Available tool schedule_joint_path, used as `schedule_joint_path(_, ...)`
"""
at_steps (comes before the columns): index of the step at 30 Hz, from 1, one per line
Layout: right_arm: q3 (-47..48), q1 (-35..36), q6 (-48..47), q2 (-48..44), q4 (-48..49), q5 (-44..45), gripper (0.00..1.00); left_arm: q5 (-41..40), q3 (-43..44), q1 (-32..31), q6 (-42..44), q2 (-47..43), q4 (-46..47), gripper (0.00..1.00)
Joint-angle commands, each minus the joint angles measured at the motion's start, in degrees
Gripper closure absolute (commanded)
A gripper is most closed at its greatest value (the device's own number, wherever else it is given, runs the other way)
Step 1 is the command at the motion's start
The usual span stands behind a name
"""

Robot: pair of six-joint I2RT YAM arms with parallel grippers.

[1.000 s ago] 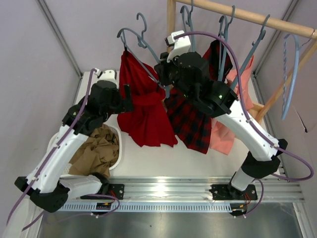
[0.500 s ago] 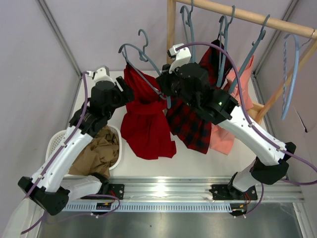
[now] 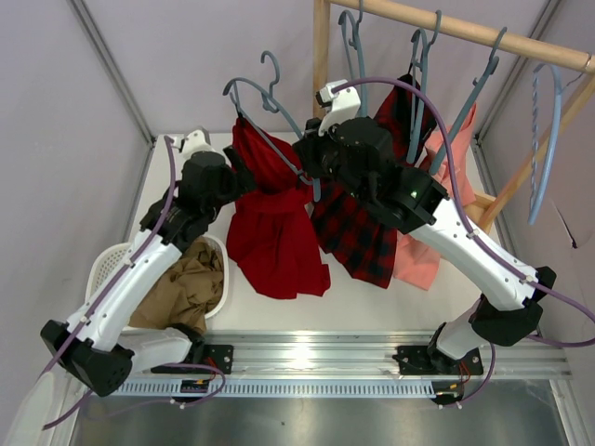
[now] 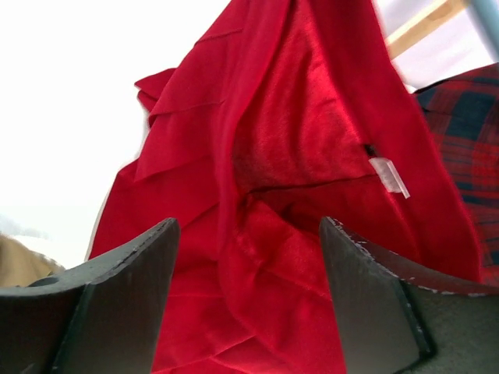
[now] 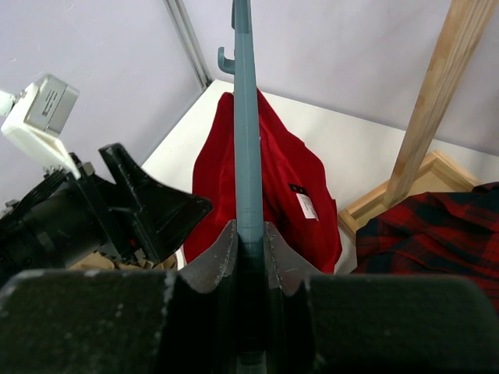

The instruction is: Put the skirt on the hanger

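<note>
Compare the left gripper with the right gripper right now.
The left gripper is open, jaws spread wide; the right gripper is shut on the grey-blue hanger. The left gripper holds nothing, with the red skirt ahead of its gap; the right gripper carries the hanger, over which the skirt drapes. Both are raised beside the skirt, one on each side.

The right gripper point(image 5: 249, 234) has carried the hanger point(image 5: 248, 140) and skirt point(image 3: 276, 232) toward 6 o'clock; the left gripper point(image 4: 248, 234) edged toward 3 o'clock.

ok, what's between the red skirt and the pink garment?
The plaid garment hangs between the skirt and the pink garment, clearest in the top view.
</note>
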Motion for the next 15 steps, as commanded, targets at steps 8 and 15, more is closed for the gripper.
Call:
schedule_joint_path(8,2.2,0.1,-0.3,-2.7,8.0,0.2,1.0,-1.2,-6.8,-0.4,-5.3,-2.8,5.0,0.31)
schedule_joint_path(15,1.8,0.0,-0.5,-2.7,8.1,0.6,1.0,-0.4,-5.4,-0.4,-6.0,-0.4,6.7,0.68)
